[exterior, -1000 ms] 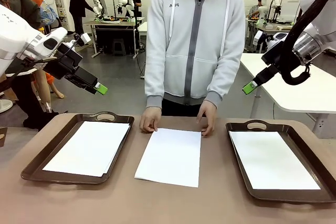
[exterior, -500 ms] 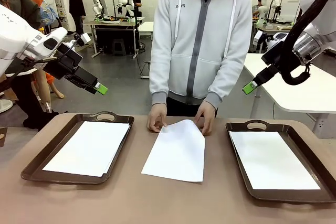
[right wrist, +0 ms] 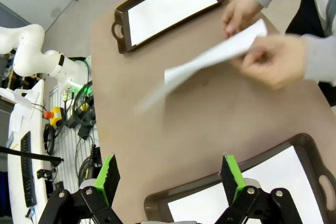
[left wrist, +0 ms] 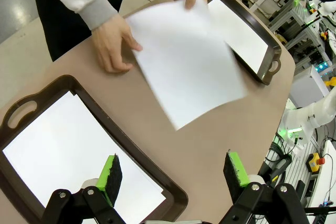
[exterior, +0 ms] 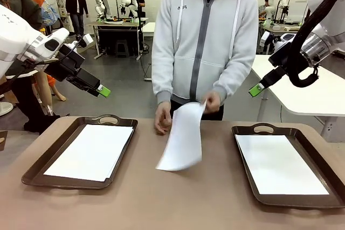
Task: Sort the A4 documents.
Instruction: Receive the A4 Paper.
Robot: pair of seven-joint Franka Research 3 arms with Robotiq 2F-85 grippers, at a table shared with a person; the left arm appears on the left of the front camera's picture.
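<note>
Two white arms hang raised above the brown table (exterior: 215, 203), the left gripper (exterior: 103, 91) over the left tray (exterior: 32, 173) and the right gripper (exterior: 255, 90) over the right tray (exterior: 245, 165), each with its green-padded fingers spread apart and empty. Between the trays, the person's right hand (exterior: 163, 118) rests on the table while the left hand (exterior: 211, 102) lifts the middle sheet (exterior: 183, 138) by its far edge, its near corner hanging low over the table. More white sheets lie flat in the left tray and another sheet (exterior: 280, 164) in the right.
</note>
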